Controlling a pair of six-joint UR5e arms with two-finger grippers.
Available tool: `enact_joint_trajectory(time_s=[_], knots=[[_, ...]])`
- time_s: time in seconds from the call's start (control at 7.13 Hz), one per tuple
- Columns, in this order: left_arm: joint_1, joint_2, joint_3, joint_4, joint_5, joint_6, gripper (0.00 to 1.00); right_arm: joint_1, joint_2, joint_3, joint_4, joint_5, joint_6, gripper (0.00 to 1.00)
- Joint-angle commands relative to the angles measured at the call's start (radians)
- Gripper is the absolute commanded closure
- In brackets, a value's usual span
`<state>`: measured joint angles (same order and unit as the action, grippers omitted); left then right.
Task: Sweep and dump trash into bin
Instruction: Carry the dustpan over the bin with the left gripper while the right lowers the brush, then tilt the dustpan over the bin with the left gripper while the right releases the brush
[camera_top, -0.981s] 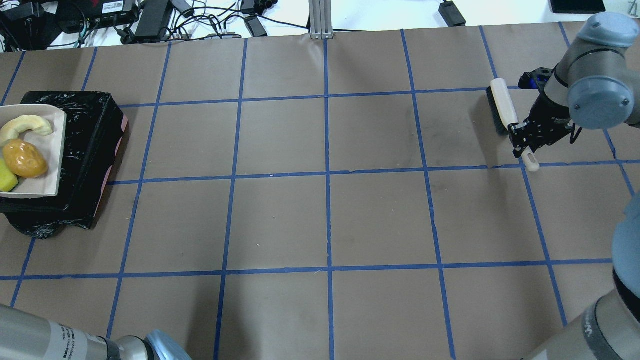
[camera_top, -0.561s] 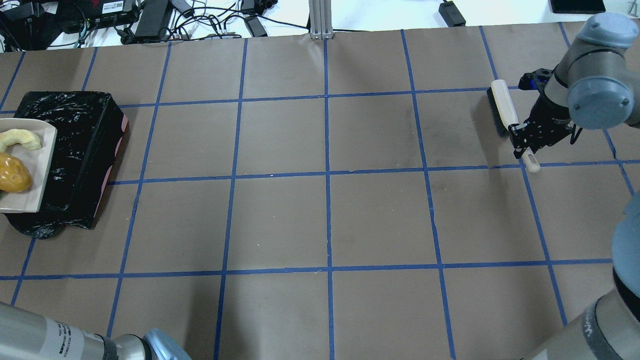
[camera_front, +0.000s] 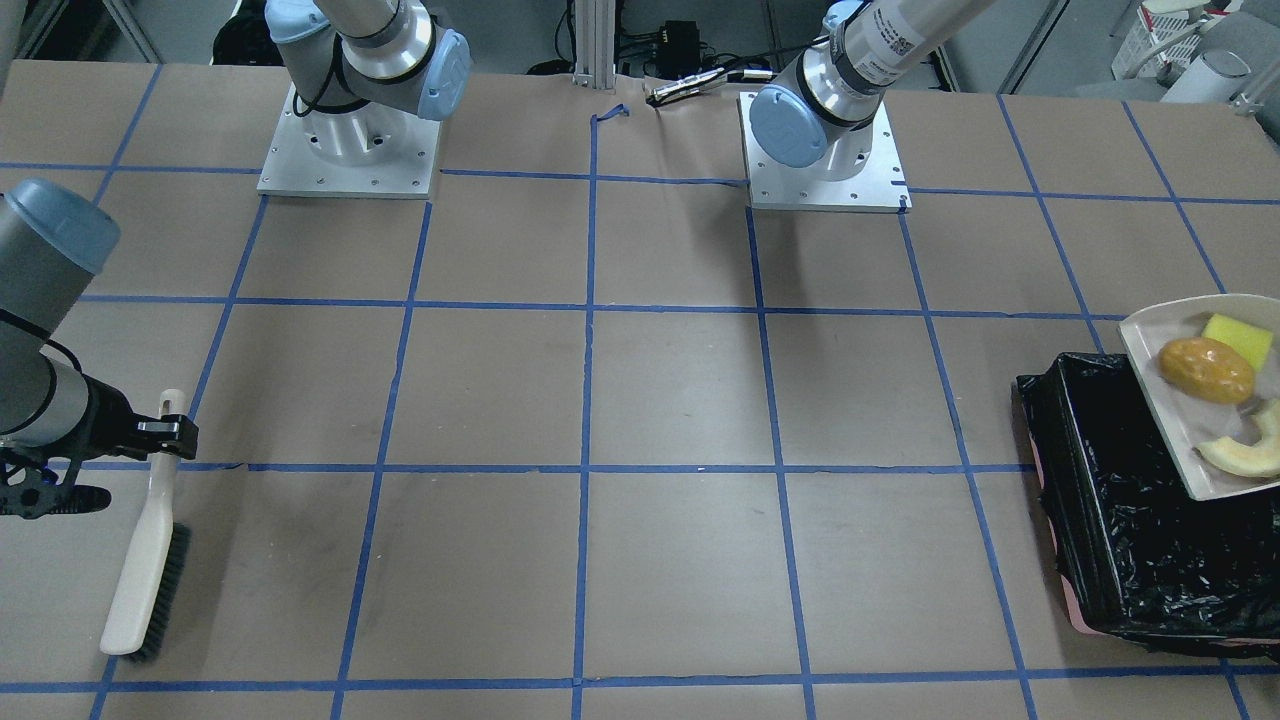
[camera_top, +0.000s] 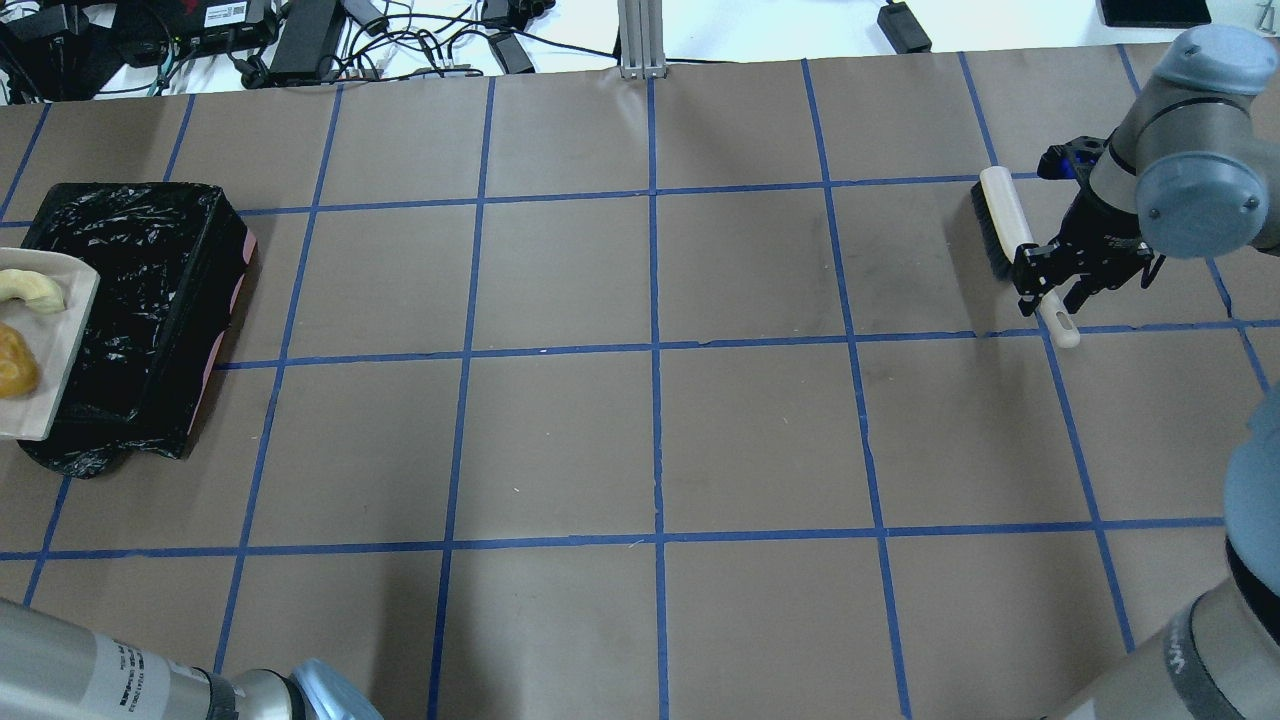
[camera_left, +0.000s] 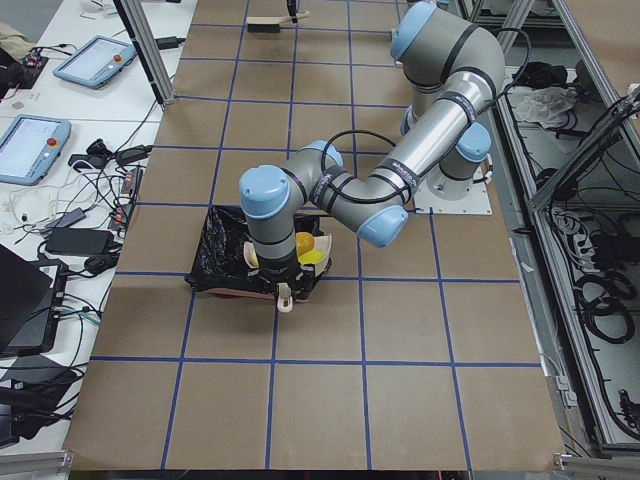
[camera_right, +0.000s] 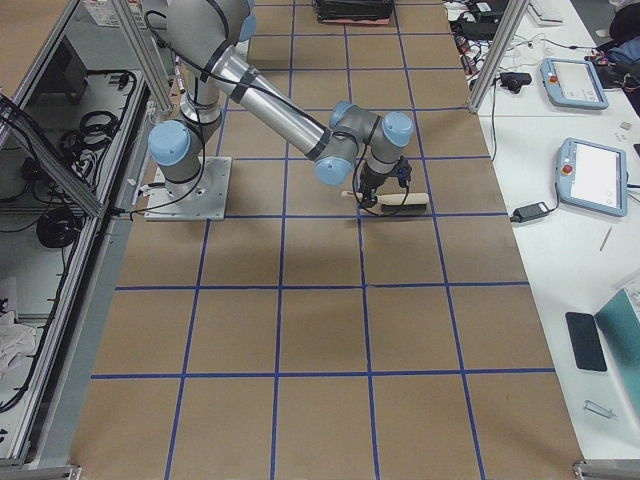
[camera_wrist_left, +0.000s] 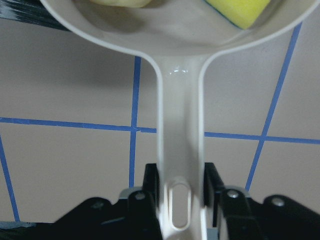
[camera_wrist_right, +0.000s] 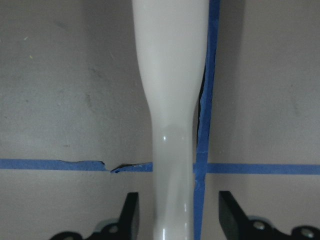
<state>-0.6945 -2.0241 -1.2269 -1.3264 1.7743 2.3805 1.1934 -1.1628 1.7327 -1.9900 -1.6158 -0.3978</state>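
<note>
The beige dustpan (camera_front: 1175, 420) holds the trash: a golden-brown potato (camera_front: 1207, 369), a yellow wedge block (camera_front: 1238, 338) and a pale melon slice (camera_front: 1245, 450). It hangs over the robot-side edge of the black-lined bin (camera_front: 1130, 540). My left gripper (camera_wrist_left: 181, 187) is shut on the dustpan handle (camera_wrist_left: 180, 125). In the overhead view the dustpan (camera_top: 60, 330) is at the left edge, over the bin (camera_top: 150, 280). My right gripper (camera_wrist_right: 179, 215) is open, its jaws standing apart on either side of the white brush handle (camera_wrist_right: 170, 100). The brush (camera_top: 1005, 225) lies on the table.
Brown paper with a blue tape grid covers the table (camera_top: 650, 440). Cables and power bricks (camera_top: 300, 40) lie beyond the far edge. A metal post (camera_top: 635, 40) stands at the far middle. Both arm bases (camera_front: 345, 150) sit on the robot side.
The dustpan has moved left in the overhead view, partly out of frame, and the yellow block has left that view. My right gripper has opened and let go of the brush handle.
</note>
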Motion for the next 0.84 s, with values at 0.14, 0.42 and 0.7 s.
enact_joint_trajectory(time_s=[0.14,0.42,0.7], knots=[[-0.062,-0.004,0.024,-0.001,0.117,0.003,1.0,0.0,-0.027,-0.013,0.007,-0.028,0.002,0.0],[-0.088,0.001,0.027,-0.002,0.146,0.012,1.0,0.005,-0.124,-0.059,0.168,-0.046,0.002,0.0],[-0.117,0.004,0.027,-0.001,0.192,0.017,1.0,0.012,-0.226,-0.119,0.316,-0.023,0.002,0.0]])
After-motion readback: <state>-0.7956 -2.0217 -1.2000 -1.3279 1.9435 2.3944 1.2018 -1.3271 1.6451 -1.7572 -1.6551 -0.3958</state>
